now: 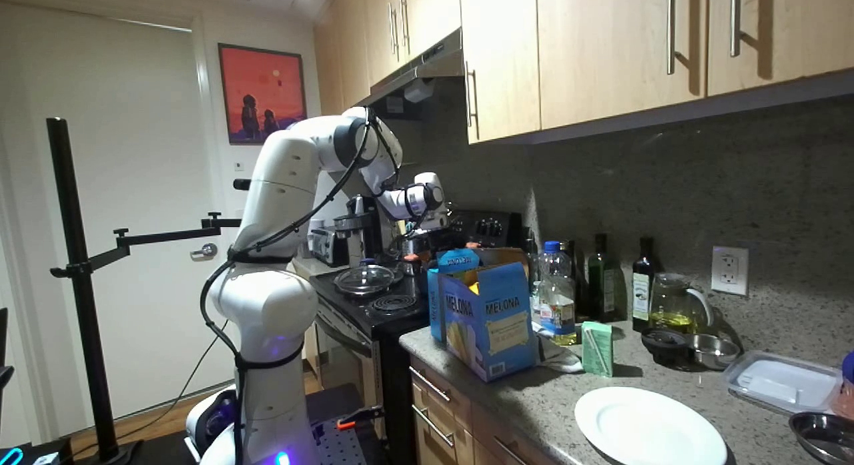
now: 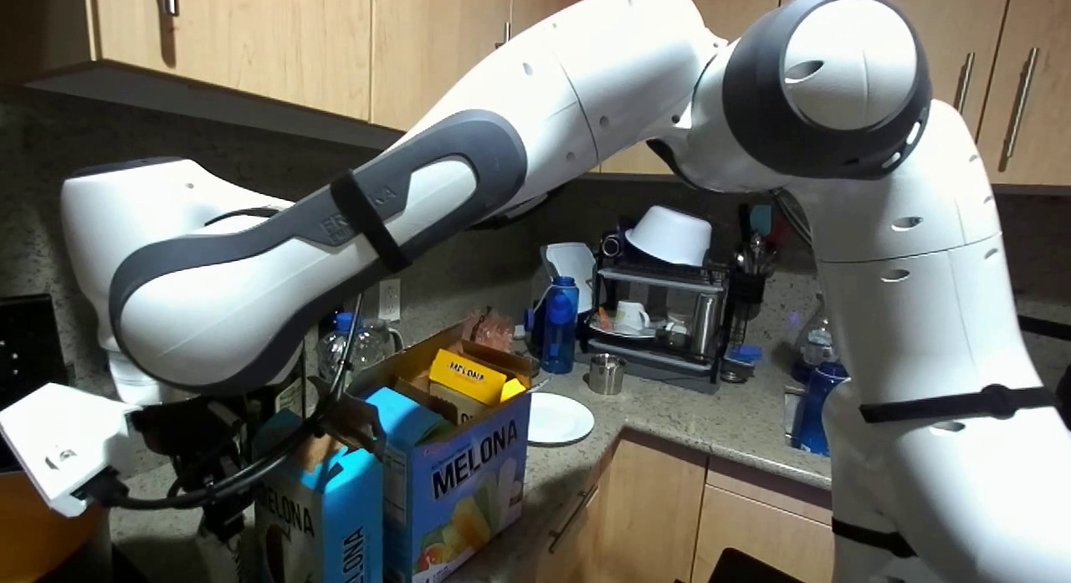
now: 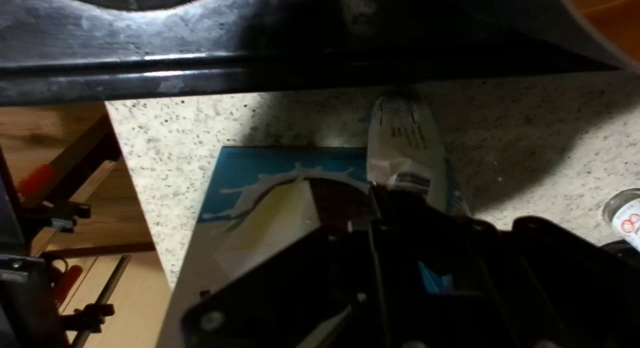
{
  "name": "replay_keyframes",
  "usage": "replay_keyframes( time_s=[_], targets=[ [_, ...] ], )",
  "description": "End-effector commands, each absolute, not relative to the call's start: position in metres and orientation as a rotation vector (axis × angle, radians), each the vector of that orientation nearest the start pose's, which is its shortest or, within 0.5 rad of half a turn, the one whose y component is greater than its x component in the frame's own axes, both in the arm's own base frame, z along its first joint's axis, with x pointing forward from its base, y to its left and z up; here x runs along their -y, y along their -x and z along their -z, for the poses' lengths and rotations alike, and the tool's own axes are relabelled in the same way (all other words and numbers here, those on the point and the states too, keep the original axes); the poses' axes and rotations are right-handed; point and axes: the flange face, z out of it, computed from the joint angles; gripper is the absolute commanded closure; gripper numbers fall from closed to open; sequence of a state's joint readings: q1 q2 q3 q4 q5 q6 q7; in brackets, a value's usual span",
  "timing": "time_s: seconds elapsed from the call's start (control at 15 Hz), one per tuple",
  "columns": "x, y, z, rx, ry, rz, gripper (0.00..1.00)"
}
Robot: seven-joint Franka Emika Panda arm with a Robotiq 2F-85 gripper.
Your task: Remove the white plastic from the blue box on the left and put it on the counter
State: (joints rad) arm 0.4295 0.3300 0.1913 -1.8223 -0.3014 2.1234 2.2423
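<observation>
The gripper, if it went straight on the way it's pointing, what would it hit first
In the wrist view, the white plastic looks first ahead of the gripper; if it's gripped, which I can't tell, the counter probably comes next. Depth is unclear.

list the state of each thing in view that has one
End effector: open or shut unclear
White plastic: partly hidden by end effector
Left blue box: open
Right blue box: open
Clear bottle: capped, upright
Glass pitcher: partly filled
Door: closed
Upper cabinets: closed

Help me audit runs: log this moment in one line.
pincer: shut on white plastic | location: outside left blue box | counter contact: unclear
</observation>
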Motion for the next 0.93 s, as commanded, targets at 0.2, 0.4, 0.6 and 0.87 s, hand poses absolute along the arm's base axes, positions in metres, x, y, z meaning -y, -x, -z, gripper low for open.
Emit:
replay_keyframes(
  time_s=[0.2, 0.4, 0.6, 0.87],
  targets=[
    [-0.333, -0.466, -0.336, -2.259, 2.291, 0.187, 0.94],
    [-0.327, -0.447, -0.314, -2.299, 2.292, 0.137, 0.94],
    [-0.322, -0.431, -0.295, -2.33, 2.29, 0.093, 0.94],
    [-0.318, -0.425, -0.277, -2.31, 2.294, 0.061, 0.95]
  ],
)
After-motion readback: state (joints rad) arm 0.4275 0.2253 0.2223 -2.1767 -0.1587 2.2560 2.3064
